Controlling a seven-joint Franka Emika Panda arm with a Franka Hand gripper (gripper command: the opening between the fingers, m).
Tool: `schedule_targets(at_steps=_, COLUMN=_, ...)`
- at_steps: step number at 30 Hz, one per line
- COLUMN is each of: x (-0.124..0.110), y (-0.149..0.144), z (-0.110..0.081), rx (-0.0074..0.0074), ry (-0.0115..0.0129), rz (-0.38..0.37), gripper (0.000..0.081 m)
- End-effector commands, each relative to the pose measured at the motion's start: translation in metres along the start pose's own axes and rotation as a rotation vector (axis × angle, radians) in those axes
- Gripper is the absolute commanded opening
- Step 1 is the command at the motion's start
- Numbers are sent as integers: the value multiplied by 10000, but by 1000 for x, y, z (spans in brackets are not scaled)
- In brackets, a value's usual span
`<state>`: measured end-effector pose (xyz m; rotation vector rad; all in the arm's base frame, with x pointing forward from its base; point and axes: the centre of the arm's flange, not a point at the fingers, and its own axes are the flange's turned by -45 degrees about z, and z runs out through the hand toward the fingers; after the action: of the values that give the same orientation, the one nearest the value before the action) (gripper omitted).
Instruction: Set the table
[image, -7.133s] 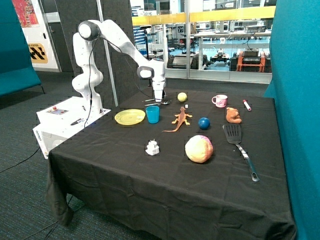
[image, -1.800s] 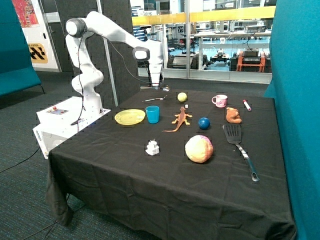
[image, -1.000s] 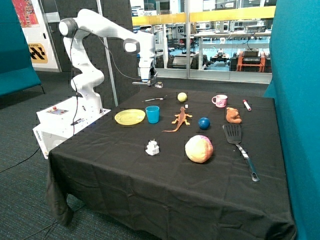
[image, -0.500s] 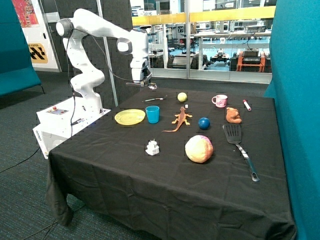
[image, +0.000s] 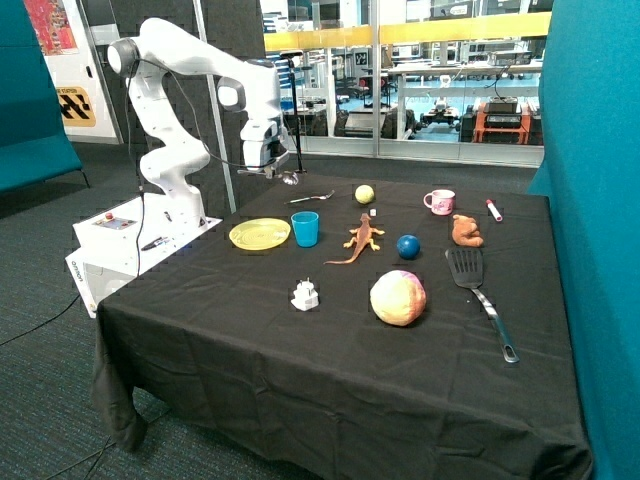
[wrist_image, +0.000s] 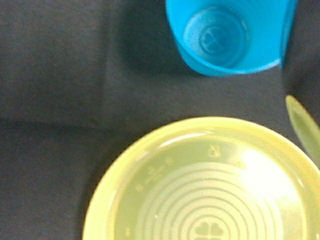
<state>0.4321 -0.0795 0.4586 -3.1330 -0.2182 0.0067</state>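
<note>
The table is draped in black cloth. On it, near the robot's side, lie a yellow plate and a blue cup beside it. My gripper hangs in the air above the plate, shut on a silver spoon held level. A second metal utensil lies on the cloth behind the cup. The wrist view looks straight down on the plate and the empty cup; a yellow-tinted rounded tip shows at its edge.
Also on the cloth are an orange lizard, yellow ball, pink mug, marker, brown bear, blue ball, large pink-yellow ball, white toy and black spatula. The white robot base box stands beside the table.
The gripper rose from the cloth behind the cup with the spoon and has swung away from the yellow ball to above the yellow plate. One utensil stayed on the table.
</note>
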Motion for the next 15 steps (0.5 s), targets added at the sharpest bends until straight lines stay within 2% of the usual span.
schedule_targets(at_steps=1, x=-18, y=29, z=7, rx=-12, ry=42, rz=208, gripper=0)
schedule_targets(at_steps=15, x=-24, y=57, z=38, rx=-12, ry=42, rz=486, gripper=0)
